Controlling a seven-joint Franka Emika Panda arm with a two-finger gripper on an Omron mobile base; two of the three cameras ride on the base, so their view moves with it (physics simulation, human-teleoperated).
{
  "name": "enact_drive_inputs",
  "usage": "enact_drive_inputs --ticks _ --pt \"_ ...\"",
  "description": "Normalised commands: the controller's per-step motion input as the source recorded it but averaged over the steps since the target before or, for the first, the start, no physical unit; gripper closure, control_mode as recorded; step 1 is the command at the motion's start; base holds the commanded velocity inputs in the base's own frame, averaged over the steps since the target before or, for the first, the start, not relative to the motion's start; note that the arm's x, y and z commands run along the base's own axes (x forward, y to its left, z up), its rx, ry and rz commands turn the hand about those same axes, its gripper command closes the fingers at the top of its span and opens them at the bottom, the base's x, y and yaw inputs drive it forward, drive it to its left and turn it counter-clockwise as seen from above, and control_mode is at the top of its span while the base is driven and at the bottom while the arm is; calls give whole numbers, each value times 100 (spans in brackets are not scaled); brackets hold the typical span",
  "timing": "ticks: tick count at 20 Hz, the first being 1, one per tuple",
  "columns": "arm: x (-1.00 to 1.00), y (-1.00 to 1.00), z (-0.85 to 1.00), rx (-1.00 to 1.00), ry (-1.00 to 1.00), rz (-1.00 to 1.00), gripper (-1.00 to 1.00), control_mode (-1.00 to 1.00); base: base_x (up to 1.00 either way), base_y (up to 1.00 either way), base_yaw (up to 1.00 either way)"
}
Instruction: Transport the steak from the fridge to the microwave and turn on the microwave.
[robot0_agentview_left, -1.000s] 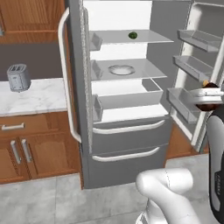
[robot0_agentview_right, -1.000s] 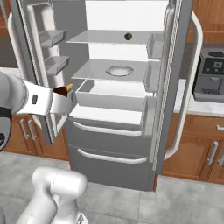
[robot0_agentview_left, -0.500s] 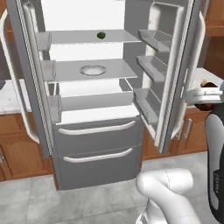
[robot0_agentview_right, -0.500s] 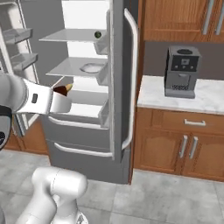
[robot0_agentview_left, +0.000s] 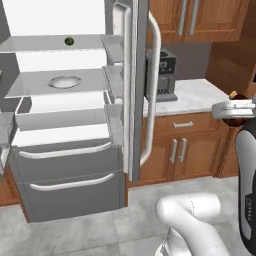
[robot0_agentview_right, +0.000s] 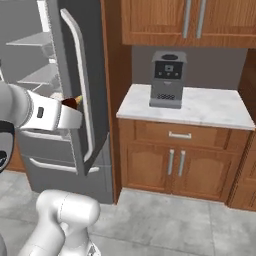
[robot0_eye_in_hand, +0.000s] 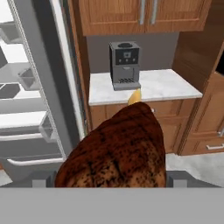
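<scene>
The hand (robot0_eye_in_hand: 111, 183) is closed on the steak (robot0_eye_in_hand: 116, 151), a wide brown seared piece with a pale yellow tip that sits between the two fingers. In the left base view the steak (robot0_agentview_left: 235, 107) is carried at the end of the arm, in the air, well apart from the fridge (robot0_agentview_left: 70, 130) and at about the level of the table (robot0_agentview_left: 187, 95). In the right base view it (robot0_agentview_right: 72, 101) sits in front of the fridge door (robot0_agentview_right: 82, 90).

The fridge stands open. Its white interior shows glass shelves; the upper shelf carries a small dark round object (robot0_agentview_left: 69, 41) and the middle shelf a pale plate (robot0_agentview_left: 63, 81). The long curved door handle (robot0_agentview_left: 154, 90) faces the room.

Right of the fridge, a grey coffee machine (robot0_agentview_right: 167, 79) stands upright on the marble table (robot0_agentview_right: 210, 112), against the back wall. Wooden cabinets (robot0_agentview_right: 172, 160) sit below the table and above it.
</scene>
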Motion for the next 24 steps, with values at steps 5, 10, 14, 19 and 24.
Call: enact_drive_inputs --ticks 5,10,14,19,24 --pt "0 0 0 0 0 0 100 100 -8 -88 0" --pt "0 0 0 0 0 0 100 100 0 -93 0" --pt "0 0 0 0 0 0 100 100 -4 -92 0" --pt "0 0 0 0 0 0 100 100 -7 -89 0" --pt "0 0 0 0 0 0 100 100 0 -83 0"
